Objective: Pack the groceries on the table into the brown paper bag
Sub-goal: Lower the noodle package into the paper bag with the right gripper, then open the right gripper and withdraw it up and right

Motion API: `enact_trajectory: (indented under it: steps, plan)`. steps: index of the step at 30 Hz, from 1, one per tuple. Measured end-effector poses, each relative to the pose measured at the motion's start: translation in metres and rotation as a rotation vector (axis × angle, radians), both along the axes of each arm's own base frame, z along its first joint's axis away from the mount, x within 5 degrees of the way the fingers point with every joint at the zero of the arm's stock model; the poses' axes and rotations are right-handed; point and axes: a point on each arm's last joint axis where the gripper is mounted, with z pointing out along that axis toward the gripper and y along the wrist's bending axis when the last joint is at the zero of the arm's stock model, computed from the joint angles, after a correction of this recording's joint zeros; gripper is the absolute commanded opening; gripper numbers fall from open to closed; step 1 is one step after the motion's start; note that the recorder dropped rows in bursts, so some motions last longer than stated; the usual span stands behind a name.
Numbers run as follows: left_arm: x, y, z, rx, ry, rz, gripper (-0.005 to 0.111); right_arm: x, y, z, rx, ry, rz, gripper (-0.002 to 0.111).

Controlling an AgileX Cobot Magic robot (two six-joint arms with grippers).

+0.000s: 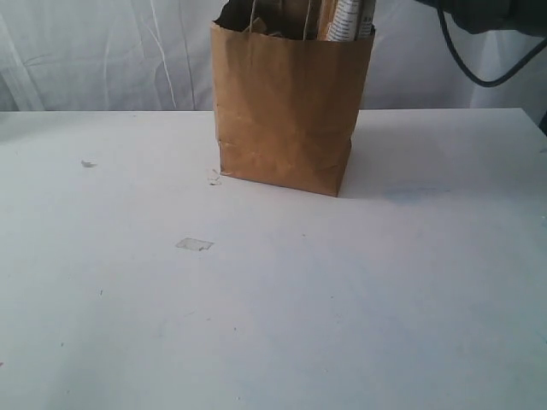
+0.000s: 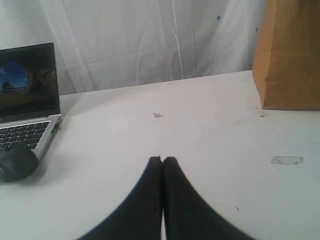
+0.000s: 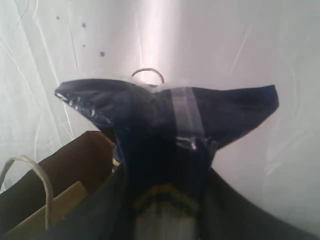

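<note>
The brown paper bag (image 1: pixel 286 111) stands upright at the back middle of the white table (image 1: pixel 359 307). The long pasta packet (image 1: pixel 349 19) pokes out of the bag's top right corner. In the right wrist view its dark blue, flared sealed end (image 3: pixel 170 110) sits between my fingers, and my right gripper (image 3: pixel 165 170) is shut on it above the bag's rim (image 3: pixel 82 152). My left gripper (image 2: pixel 162 159) is shut and holds nothing, high over bare table to the left of the bag (image 2: pixel 292 55). Other groceries are hidden inside the bag.
A laptop (image 2: pixel 27 95) and a dark mouse (image 2: pixel 15 162) sit at the table's far left. A small patch of clear tape (image 1: pixel 194 244) and a few specks mark the tabletop. White sheeting hangs behind. The right arm's dark body and cable (image 1: pixel 479 51) are at the top right.
</note>
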Motion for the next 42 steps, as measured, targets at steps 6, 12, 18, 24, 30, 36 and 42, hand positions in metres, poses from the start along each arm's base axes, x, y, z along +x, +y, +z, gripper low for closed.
enact_trajectory:
  steps: [6,12,18,24,30,36,42]
  plan:
    - [0.000,0.000,0.000,0.000,0.000,0.000,0.000,-0.001,0.000,-0.003,-0.037,0.028,0.007,0.038]
    - [0.000,0.000,0.000,0.000,0.000,0.000,0.000,-0.004,-0.001,-0.003,-0.110,0.054,0.018,0.051]
    - [0.000,0.000,0.000,0.000,0.000,0.000,0.000,-0.004,-0.001,-0.003,-0.127,0.052,0.020,0.056]
    - [0.000,0.000,0.000,0.000,0.000,0.000,0.000,-0.007,0.008,-0.003,-0.132,0.047,0.042,0.056]
    - [0.000,0.000,0.000,0.000,0.000,0.000,0.000,-0.010,0.015,-0.003,-0.151,0.037,0.061,0.063]
    - [0.000,0.000,0.000,0.000,0.000,0.000,0.000,-0.010,0.015,-0.003,-0.153,0.036,0.062,0.064]
    - [0.000,0.000,0.000,0.000,0.000,0.000,0.000,-0.010,0.015,-0.003,-0.154,0.036,0.062,0.064]
